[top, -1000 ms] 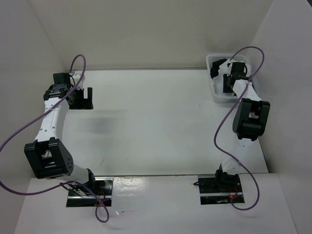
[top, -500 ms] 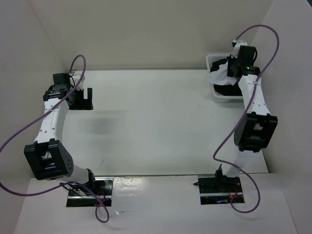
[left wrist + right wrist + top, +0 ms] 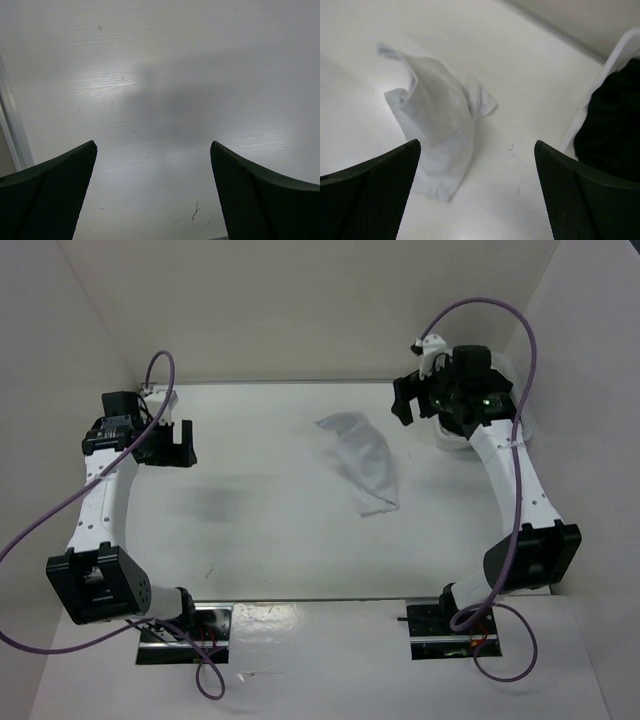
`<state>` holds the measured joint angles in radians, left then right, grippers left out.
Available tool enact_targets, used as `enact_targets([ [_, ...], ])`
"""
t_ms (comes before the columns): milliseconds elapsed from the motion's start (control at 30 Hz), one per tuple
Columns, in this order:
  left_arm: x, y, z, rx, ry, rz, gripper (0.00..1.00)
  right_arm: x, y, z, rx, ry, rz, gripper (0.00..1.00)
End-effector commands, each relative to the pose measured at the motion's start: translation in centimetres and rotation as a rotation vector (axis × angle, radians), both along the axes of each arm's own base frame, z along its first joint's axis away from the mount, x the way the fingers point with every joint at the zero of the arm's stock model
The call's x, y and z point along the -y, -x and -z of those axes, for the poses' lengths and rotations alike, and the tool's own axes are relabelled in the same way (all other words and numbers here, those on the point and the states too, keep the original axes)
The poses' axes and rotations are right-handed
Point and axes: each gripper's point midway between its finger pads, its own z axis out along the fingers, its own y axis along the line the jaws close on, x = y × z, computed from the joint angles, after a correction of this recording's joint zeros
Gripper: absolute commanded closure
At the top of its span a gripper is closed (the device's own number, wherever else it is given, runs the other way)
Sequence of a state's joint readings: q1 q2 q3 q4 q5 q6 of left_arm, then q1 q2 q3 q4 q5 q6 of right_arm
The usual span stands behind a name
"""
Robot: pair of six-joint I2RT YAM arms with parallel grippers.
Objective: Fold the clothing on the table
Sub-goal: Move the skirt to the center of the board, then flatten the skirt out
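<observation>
One broad white table spread beneath both arms. On it lay the white clothing, crumpled into a loose, wrinkled heap, unfolded. It sat below and ahead of the right gripper, towards that gripper's left finger in the wrist view, and touched neither finger. It lay well apart from the left gripper. Just off the right gripper's right finger stood a white basket with a black bundle inside it. The right gripper's jaws stood wide with nothing between them. The left gripper hung over bare table, its jaws also spread wide and holding nothing.
</observation>
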<state>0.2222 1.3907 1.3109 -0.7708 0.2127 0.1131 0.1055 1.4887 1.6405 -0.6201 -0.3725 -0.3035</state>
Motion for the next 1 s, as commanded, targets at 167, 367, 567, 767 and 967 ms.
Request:
enact_targets([
  [167, 3.1, 2.2, -2.2, 0.091, 0.051, 0.166, 0.00, 3.0, 2.4, 17.1, -0.369, 0.340, 0.186, 0.02],
  [367, 4.8, 3.2, -1.7, 0.085, 0.110, 0.233, 0.00, -3.2, 5.2, 18.7, -0.428, 0.349, -0.013, 0.04],
  [567, 4.3, 4.2, -1.4, 0.082, 0.077, 0.197, 0.00, -8.6, 6.3, 20.7, -0.435, 0.408, -0.152, 0.07],
  [767, 4.2, 4.9, -1.4, 0.100, 0.062, 0.192, 0.00, -10.8, 4.7, 24.6, -0.439, 0.469, -0.123, 0.07],
  [967, 4.2, 5.6, -1.1, 0.088, 0.063, 0.178, 0.00, -11.0, 3.0, 28.1, -0.462, 0.536, -0.089, 0.10],
])
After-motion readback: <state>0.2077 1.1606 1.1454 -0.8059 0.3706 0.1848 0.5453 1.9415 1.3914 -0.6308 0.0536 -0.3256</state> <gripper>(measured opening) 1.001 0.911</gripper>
